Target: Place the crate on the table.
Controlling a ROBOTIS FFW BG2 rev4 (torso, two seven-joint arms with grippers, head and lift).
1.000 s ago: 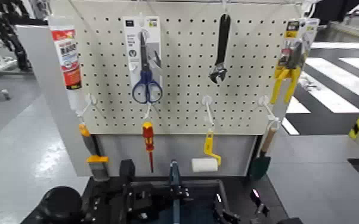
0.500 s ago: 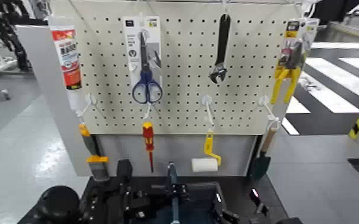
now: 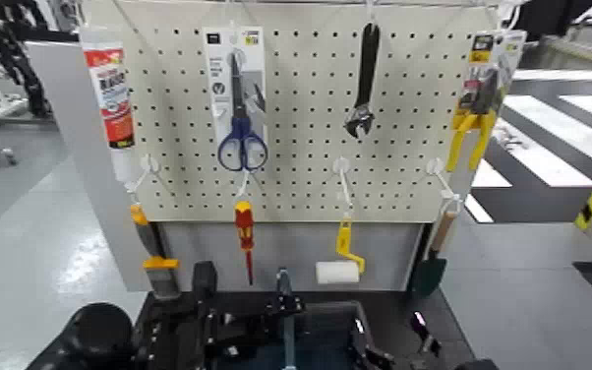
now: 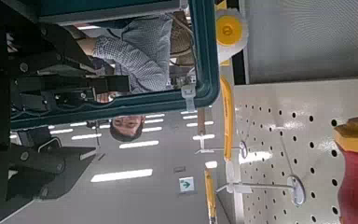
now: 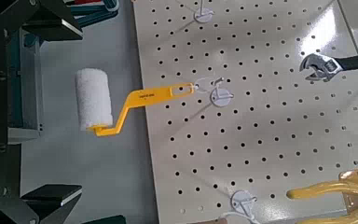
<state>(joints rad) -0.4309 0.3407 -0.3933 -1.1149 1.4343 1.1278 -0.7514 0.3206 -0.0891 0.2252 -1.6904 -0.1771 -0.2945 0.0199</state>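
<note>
Crate's set down

The dark blue-grey ribbed plastic crate (image 3: 305, 339) rests on the matte black table (image 3: 398, 315). Left gripper (image 3: 197, 330) and right gripper (image 3: 384, 352) flank it; can't tell their grip. Cream pegboard (image 3: 300, 108) sits behind.

Black table (image 3: 398, 313) under crate (image 3: 334, 317)
</note>
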